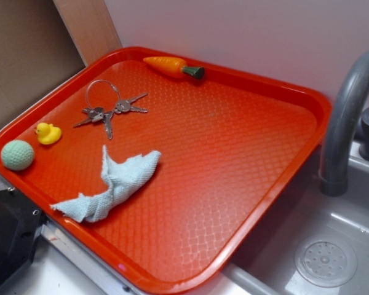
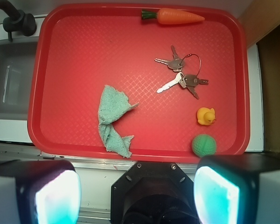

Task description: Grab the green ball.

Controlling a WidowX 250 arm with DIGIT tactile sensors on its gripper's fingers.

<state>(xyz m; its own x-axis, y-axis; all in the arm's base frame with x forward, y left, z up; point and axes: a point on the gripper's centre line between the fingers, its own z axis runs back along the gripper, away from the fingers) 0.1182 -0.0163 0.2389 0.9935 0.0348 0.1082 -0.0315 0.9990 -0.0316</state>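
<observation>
Green ball (image 1: 17, 155) on red tray (image 1: 234, 153), near left corner, close to rim. Yellow duck (image 1: 48, 133) just beside ball, far side, apart from it. Keys on ring (image 1: 107, 107) farther along left side. Toy carrot (image 1: 172, 66) at far rim. Crumpled pale cloth (image 1: 111, 187) near tray's near edge, right of ball. Sink with grey faucet (image 1: 344, 123) right of tray. In wrist view, gripper (image 2: 137, 191) hangs over tray's near edge, jaws spread wide, empty; ball (image 2: 204, 145) ahead of one finger (image 2: 217, 196), not touched.
</observation>
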